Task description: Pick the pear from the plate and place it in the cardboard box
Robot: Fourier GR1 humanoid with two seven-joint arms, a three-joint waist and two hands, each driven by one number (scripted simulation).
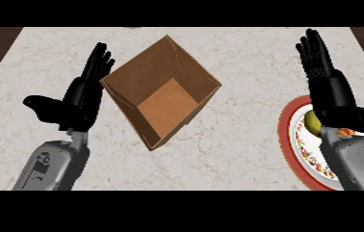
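Note:
A yellow-green pear (312, 122) lies on a red-rimmed patterned plate (289, 138) at the right edge, mostly hidden behind my right wrist. My right hand (328, 84) is open with fingers straight up, above the plate and over the pear. The brown cardboard box (162, 92) stands open in the middle of the counter, and nothing shows inside it. My left hand (80, 96) is open just left of the box, fingers pointing up, thumb spread to the left.
The marble counter (235, 144) stretches between the box and the plate. It runs up to the top of the view.

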